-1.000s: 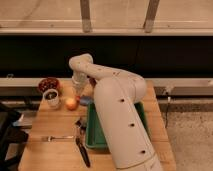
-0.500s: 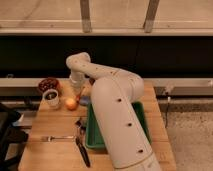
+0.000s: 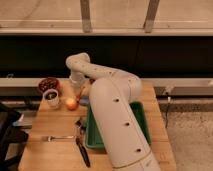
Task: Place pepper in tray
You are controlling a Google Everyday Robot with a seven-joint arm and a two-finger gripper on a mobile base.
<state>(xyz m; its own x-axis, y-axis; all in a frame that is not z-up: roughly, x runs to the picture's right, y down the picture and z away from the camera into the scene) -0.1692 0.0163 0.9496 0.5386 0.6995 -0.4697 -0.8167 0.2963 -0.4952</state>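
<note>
Pepper [image 3: 80, 94]: small, slim, orange-red, tapered. Seen as a short tilted streak right under the gripper [image 3: 79, 89], at the back left part of the table [image 3: 50, 152]. It appears just outside the tray's back left corner, not over the tray floor. It is not held. Cannot tell whether it touches the table.

Tray [image 3: 91, 137]: large, deep, rectangular, green plastic, raised rim. Sits flat on the right half of the table, long side running front to back. The arm [image 3: 117, 125] crosses over it and hides most of the middle; the left rim and right part show. Visible floor holds nothing.
</note>
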